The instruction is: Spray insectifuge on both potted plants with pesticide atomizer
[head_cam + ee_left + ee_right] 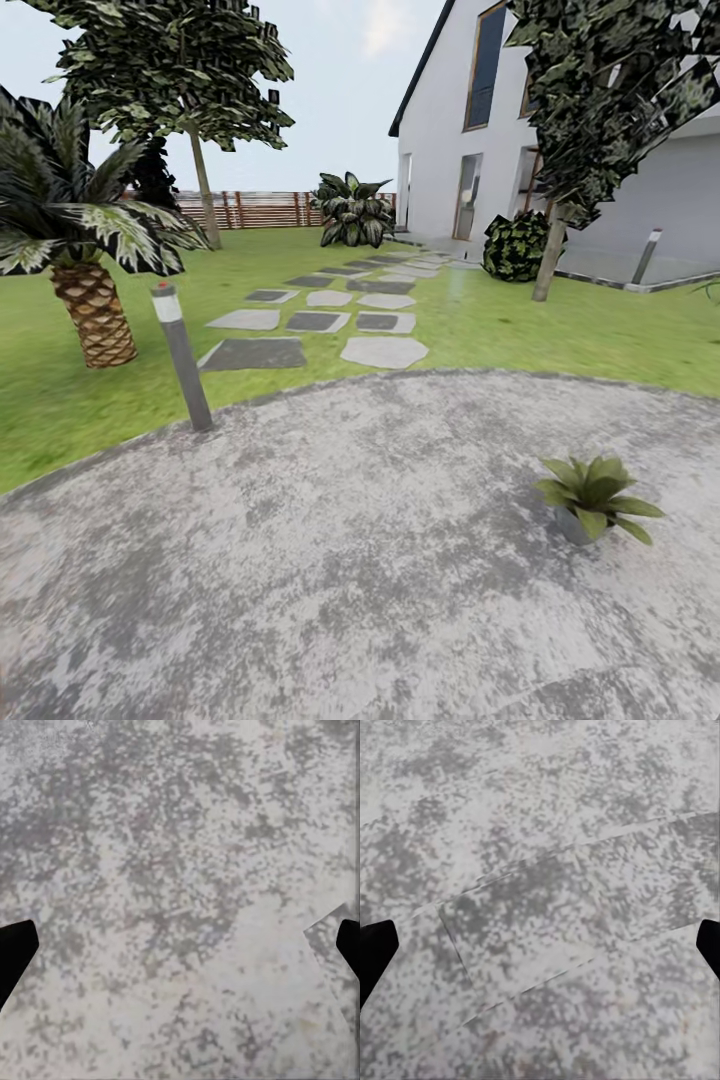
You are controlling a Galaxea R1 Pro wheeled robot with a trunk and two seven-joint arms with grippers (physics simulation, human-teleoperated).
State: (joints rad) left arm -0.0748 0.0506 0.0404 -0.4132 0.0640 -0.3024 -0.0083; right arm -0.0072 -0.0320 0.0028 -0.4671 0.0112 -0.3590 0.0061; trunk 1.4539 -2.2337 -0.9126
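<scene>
Garden scene, robot standing on the round mottled grey patio [330, 560], facing the white house [450, 120].

Lawn [560, 320] wraps the far edge of the paving; a stepping-stone path [330, 310] runs across it toward the house door. Wooden fence [260, 208] at the back. Large trees to either side, a palm [85, 240] at near left, a big broad-leaved shrub [352, 210] by the fence, a dark round bush [516, 245] by the house wall.

Grey bollard light [182, 355] stands at the patio rim, left of centre; a second one [646, 256] near the house.

One potted plant [590, 497], broad-leaved in a small grey pot, sits on the paving ahead and to the right. No atomizer seen in these views, nor the second pot.

Left gripper [180, 952]: dark fingertips at opposite edges of the wrist view, wide apart, nothing between them, bare paving below. Right gripper [540, 952]: same, spread wide and holding nothing, over a paving seam.

Risks, as judged:
- Heading for the visible plant first would waste the trip; both hands carry nothing, so there is nothing to spray with.
- Driving forward while scanning could clip the low pot and tip it, since it sits close on the right.
- The bollard is a collision hazard on a left turn.
- The atomizer is small; easy to overlook at this camera pitch.
</scene>
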